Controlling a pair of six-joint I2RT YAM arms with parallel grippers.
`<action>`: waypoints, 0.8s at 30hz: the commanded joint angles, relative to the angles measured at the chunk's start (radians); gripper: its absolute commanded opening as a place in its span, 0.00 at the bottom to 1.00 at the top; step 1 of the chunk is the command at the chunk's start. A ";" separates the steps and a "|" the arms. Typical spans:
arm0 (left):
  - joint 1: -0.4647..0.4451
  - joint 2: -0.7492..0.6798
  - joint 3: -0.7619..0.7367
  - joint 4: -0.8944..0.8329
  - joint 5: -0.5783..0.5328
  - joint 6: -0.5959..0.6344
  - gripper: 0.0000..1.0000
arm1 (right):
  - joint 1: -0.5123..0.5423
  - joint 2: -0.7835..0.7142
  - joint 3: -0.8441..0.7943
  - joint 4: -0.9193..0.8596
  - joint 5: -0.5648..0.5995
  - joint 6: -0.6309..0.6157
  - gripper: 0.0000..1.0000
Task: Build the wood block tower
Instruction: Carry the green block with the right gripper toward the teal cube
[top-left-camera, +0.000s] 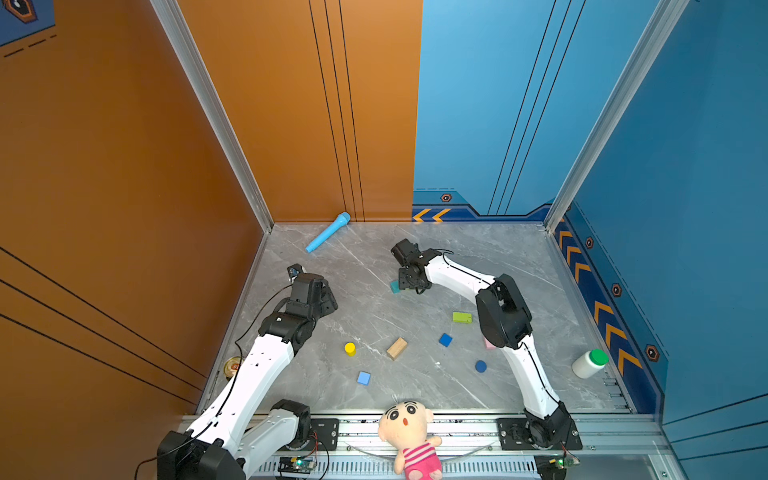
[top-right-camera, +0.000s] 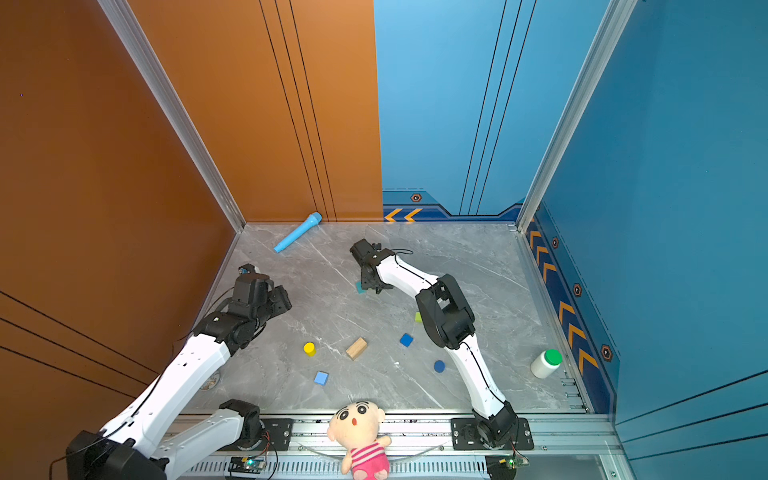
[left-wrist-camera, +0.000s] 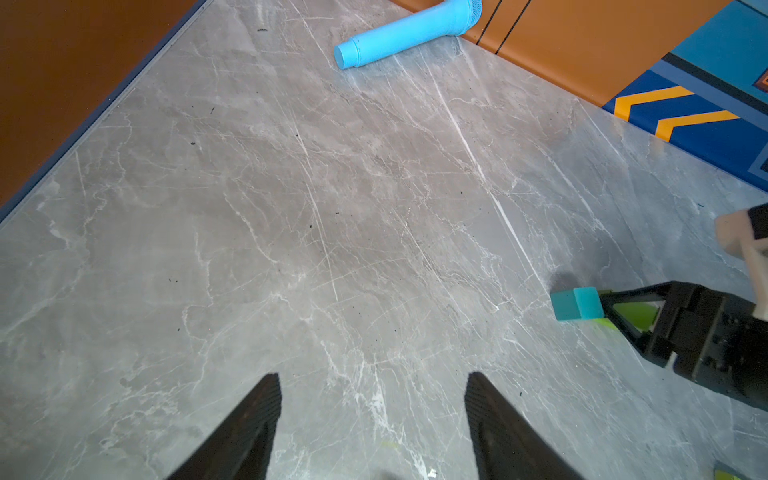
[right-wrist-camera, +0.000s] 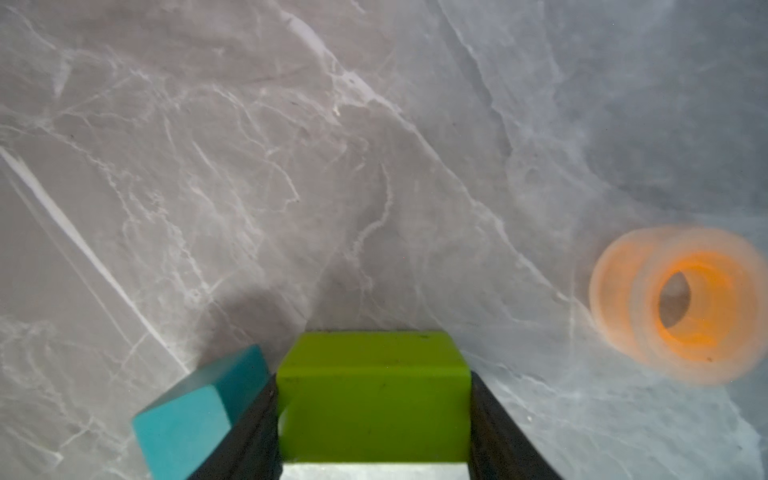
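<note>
As pincer (right-wrist-camera: 372, 378) clamps it, lime brick (right-wrist-camera: 374, 411) gleams.

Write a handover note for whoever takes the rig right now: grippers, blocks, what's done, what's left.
Grippers: left gripper open and empty over the bare table. The right gripper is shut on a lime green block, and the teal cube sits against the outside of one finger.
Loose on the table: lime green brick, tan brick, yellow cylinder, dark blue cube, dark blue cylinder, light blue cube. The pink brick is partly hidden behind the right arm.
Done: nothing stacked yet.
Left: the whole tower.
</note>
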 joint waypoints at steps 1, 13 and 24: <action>0.000 -0.013 0.027 0.006 -0.019 0.024 0.72 | 0.020 0.065 0.067 -0.074 -0.021 0.009 0.33; 0.001 -0.023 0.016 0.008 -0.018 0.022 0.73 | 0.115 0.130 0.146 -0.087 -0.105 0.048 0.32; 0.003 -0.049 0.000 0.006 -0.022 0.023 0.73 | 0.100 0.093 0.089 -0.105 -0.055 0.062 0.32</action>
